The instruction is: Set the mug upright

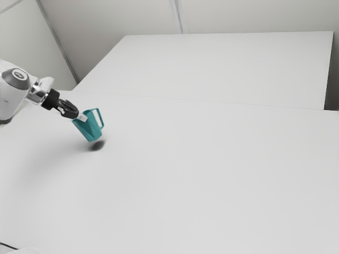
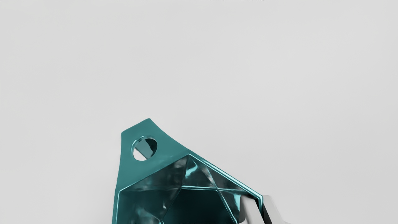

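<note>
In the exterior view my gripper (image 1: pixel 82 117) reaches down from the left and grips the teal mug (image 1: pixel 89 128) near its rim. The mug hangs tilted, its base low and its handle toward the exterior view's right, with a dark shadow on the table just below. Looking from the hand, I see into the faceted mug (image 2: pixel 136 174) and its handle with a round hole. One pale finger of the gripper (image 2: pixel 261 203) is inside the rim and the other outside, closed on the wall between them.
A broad white table (image 1: pixel 212 174) lies under the mug. Behind it is another white surface (image 1: pixel 222 69), with pale walls beyond. A dark cable shows at the exterior view's lower left corner.
</note>
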